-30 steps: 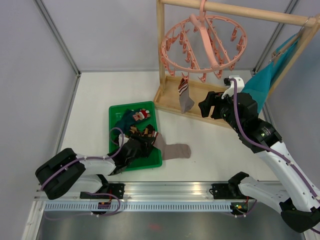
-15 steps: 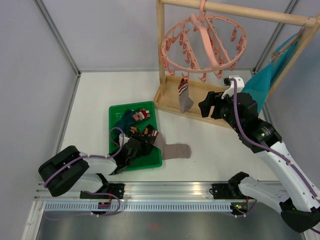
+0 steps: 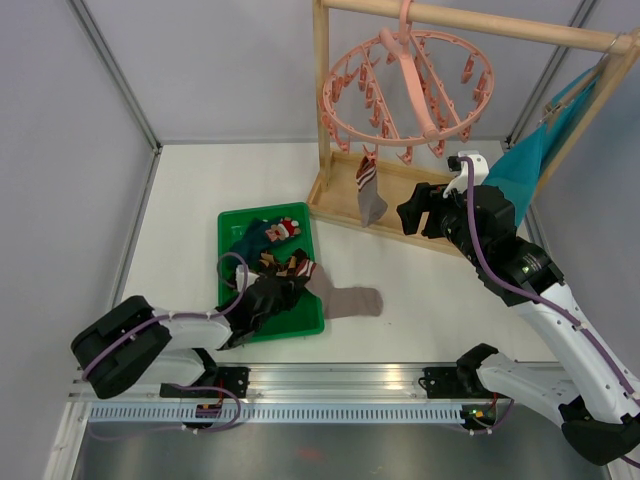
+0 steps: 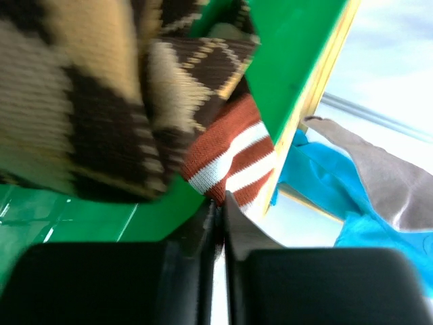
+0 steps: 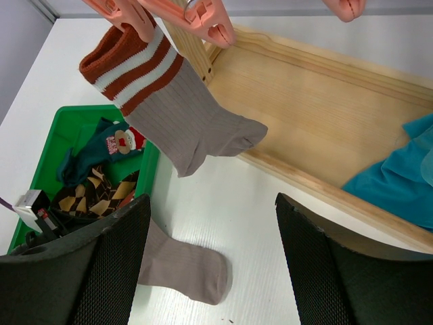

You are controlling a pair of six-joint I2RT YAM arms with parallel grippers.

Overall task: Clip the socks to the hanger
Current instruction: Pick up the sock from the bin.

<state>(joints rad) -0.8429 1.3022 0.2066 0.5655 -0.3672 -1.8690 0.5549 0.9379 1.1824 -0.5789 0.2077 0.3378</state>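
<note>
Left wrist view: left gripper [image 4: 218, 210] pinches the striped cuff of a sock [image 4: 229, 159]; next it likely lifts toward the hanger [image 3: 410, 85]. Right gripper [image 5: 213, 271] gapes, empty.

A green plastic tray [image 3: 232, 225] lies on the white table [image 3: 180, 200], left of centre and toward the near edge. Beyond it, at the far right, stands a wooden rail frame [image 3: 321, 100], its flat wooden base resting on the table. A bright teal cloth [image 3: 535, 150] hangs at the frame's right end. Grey wall panels [image 3: 230, 70] close in the far and left sides, and an aluminium rail [image 3: 330, 385] runs along the near edge.
</note>
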